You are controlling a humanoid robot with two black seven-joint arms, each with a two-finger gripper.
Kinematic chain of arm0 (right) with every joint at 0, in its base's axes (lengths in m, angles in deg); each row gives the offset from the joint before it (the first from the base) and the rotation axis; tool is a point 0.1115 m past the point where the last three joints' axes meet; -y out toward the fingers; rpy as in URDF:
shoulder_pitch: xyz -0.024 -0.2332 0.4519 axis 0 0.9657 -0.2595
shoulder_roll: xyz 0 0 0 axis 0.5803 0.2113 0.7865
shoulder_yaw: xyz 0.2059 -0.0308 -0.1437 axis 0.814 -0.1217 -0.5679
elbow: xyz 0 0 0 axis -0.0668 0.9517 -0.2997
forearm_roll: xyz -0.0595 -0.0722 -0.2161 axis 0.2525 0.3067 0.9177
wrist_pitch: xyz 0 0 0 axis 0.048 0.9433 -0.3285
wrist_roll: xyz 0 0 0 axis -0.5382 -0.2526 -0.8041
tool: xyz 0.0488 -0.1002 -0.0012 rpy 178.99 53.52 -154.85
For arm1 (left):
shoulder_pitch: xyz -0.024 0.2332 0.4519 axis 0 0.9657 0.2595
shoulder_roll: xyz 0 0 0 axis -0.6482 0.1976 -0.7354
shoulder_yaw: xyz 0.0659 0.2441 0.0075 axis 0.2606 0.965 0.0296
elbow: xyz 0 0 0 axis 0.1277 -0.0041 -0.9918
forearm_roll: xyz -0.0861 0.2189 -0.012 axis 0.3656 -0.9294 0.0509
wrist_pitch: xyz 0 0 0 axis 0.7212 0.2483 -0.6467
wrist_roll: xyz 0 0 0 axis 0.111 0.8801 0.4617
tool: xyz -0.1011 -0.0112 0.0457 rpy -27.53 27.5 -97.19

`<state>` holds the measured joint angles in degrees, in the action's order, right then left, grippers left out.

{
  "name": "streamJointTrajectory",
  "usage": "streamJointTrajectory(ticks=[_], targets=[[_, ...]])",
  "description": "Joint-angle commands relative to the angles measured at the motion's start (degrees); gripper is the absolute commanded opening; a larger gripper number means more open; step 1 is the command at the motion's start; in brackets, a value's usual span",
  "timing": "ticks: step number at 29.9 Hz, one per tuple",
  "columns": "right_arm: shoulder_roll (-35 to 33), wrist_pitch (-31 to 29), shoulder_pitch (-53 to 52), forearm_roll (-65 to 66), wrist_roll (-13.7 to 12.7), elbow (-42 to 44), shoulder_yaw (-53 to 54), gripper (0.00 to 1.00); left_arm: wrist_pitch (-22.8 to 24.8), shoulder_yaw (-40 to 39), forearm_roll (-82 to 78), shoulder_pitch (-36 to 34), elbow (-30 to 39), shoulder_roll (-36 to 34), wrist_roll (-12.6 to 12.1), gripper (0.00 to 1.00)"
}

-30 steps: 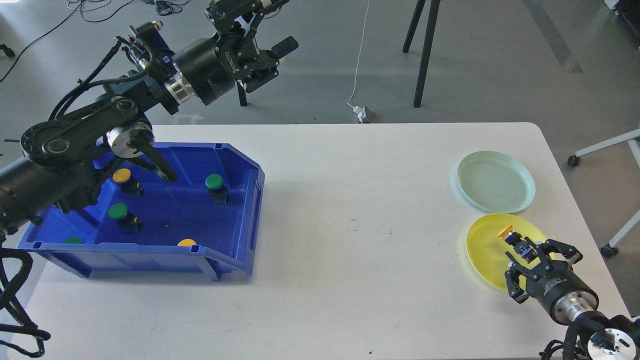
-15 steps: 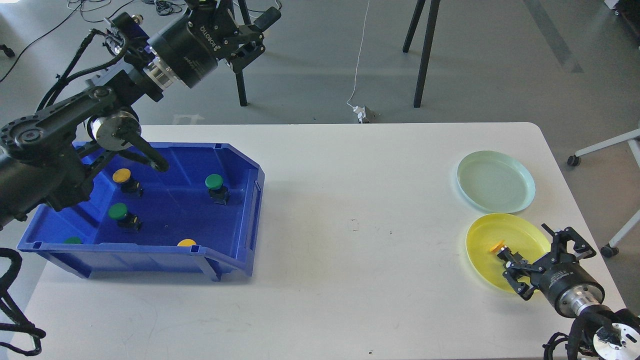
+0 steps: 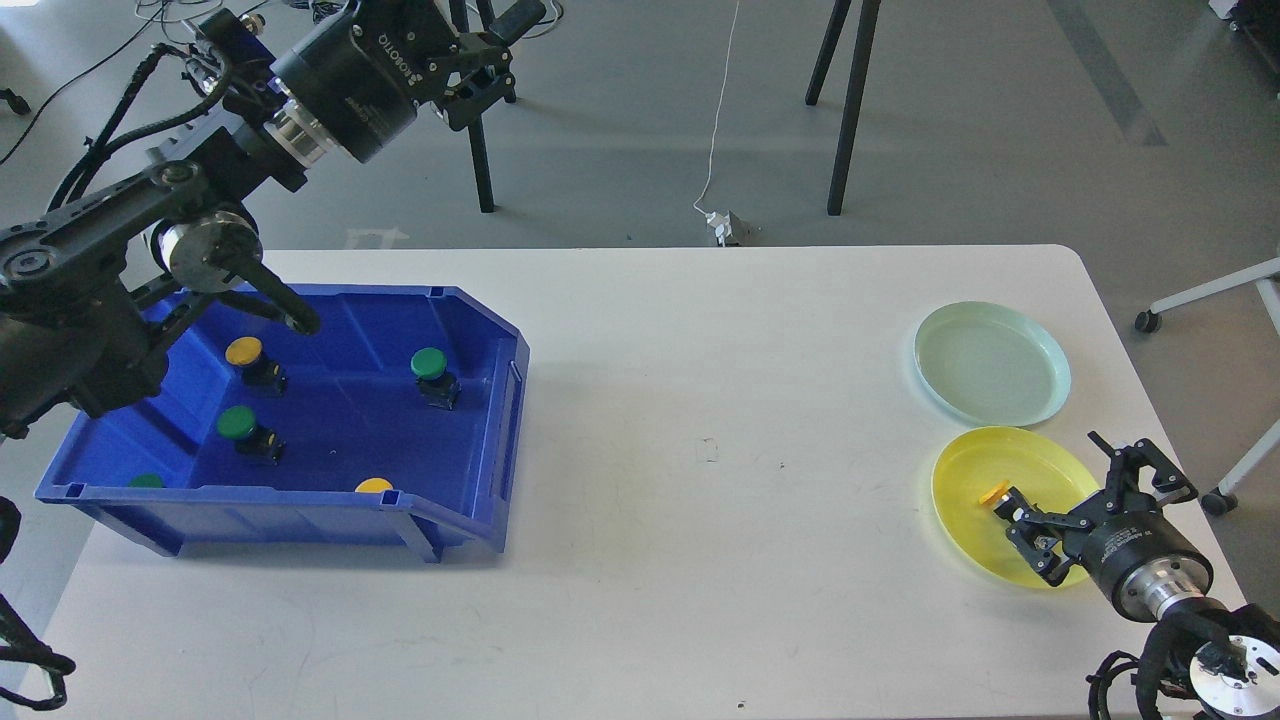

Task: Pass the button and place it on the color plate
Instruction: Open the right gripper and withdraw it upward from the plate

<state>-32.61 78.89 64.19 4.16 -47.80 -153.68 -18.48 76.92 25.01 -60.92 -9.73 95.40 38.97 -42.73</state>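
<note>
A yellow button [image 3: 994,493] lies tipped on its side on the yellow plate [image 3: 975,465] at the right of the table. My right gripper [image 3: 1052,468] is open just to the right of the button, over the plate's near right part, with nothing in it. A pale green plate [image 3: 991,362] stands empty behind the yellow one. The blue bin [image 3: 470,330] at the left holds several buttons: yellow ones [image 3: 243,350] [image 3: 374,485] and green ones [image 3: 428,362] [image 3: 236,423] [image 3: 146,481]. My left gripper [image 3: 503,50] is open and empty, high above the bin's far edge.
My left arm's links [image 3: 215,255] hang over the bin's far left corner. Black tripod legs [image 3: 850,100] and a cable [image 3: 715,150] stand on the floor behind the table. A white chair base [image 3: 1240,300] is to the right of the table.
My right gripper has opened, left the yellow button on the yellow plate and drawn back to the right. My left arm has swung up and to the left.
</note>
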Motion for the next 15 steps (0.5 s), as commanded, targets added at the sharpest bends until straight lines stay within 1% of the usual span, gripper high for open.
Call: streamJointTrajectory(ticks=[1, 8, 11, 15], targets=[[0.0, 0.0, 0.0, 0.0, 0.0, 0.0, 0.1, 0.94, 0.0, -0.8, 0.3, 0.1, 0.0, -0.2, 0.0, 0.9], [0.1, -0.3, 0.0, 0.0, 0.0, -0.6, 0.1, 0.94, 0.0, -1.0, 0.4, 0.0, -0.1, -1.6, 0.0, 0.91], [0.1, -0.3, 0.0, 0.0, 0.0, -0.6, 0.1, 0.94, 0.0, -1.1, 0.8, 0.0, -0.1, -1.9, 0.0, 0.88], [0.1, -0.3, -0.1, 0.1, 0.0, -0.5, 0.1, 0.94, 0.0, -1.1, 0.7, 0.3, -0.1, -2.6, 0.0, 0.88]])
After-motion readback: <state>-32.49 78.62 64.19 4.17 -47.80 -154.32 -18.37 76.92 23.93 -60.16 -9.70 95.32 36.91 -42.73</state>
